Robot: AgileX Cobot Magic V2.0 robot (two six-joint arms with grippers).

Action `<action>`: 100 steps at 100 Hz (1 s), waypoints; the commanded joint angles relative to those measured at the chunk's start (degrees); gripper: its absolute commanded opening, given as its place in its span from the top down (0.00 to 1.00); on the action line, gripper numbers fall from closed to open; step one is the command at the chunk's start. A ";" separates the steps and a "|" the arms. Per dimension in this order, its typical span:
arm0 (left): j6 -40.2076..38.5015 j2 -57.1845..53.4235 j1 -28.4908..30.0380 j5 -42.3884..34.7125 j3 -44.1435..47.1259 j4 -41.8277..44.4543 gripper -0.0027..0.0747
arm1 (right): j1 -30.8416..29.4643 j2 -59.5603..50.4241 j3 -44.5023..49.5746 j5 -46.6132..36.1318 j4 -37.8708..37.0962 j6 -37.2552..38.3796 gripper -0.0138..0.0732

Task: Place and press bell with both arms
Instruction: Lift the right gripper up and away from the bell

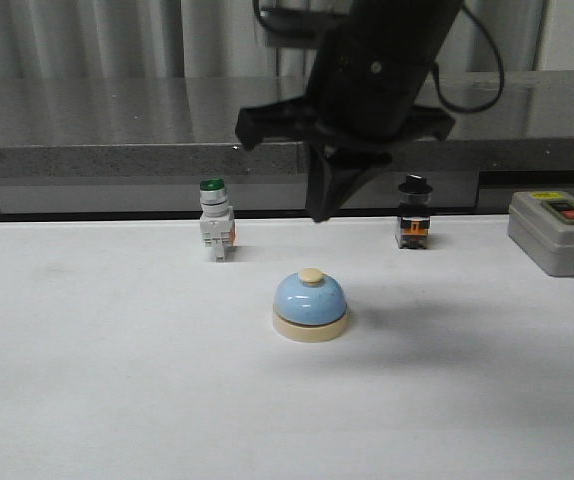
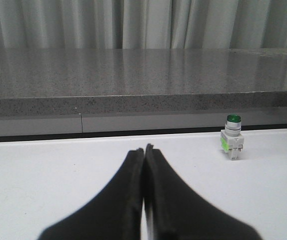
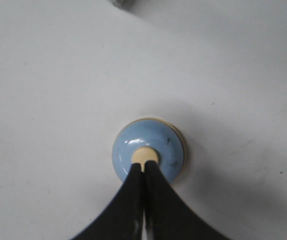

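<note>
Overhead, right gripper (image 3: pixel 143 167) above bell (image 3: pixel 148 150)

You see the right claw (image 1: pixel 321 212), tips together, hanging above the blue bell (image 1: pixel 310 306) on the white counter (image 1: pixel 117 380).

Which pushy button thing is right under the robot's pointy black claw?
The blue bell with the cream button. The right end effector hangs directly over it; the green-capped switch and black-capped switch stand farther back.

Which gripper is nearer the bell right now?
Right. The right gripper, shut, hangs above the bell, tips lined up over its button. The left gripper, shut, sits off to the side, low over the table.
</note>
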 commanded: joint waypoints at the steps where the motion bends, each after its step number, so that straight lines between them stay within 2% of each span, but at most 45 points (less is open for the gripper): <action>1: -0.56 -1.76 0.00 -4.48 2.44 -0.04 0.99 | -0.33 -5.58 -1.84 -0.80 -2.31 -0.51 0.91; 35: -0.56 -1.76 0.00 -4.48 2.44 -0.04 0.99 | -4.10 -15.65 1.59 -1.04 -4.16 -0.51 0.91; 75: -0.56 -1.76 0.00 -4.48 2.44 -0.04 0.99 | -11.72 -35.30 21.20 -7.95 -4.15 -0.46 0.91; 100: -0.56 -1.76 0.00 -4.48 2.44 -0.04 0.99 | -12.23 -51.33 33.27 -12.87 -4.15 -0.20 0.91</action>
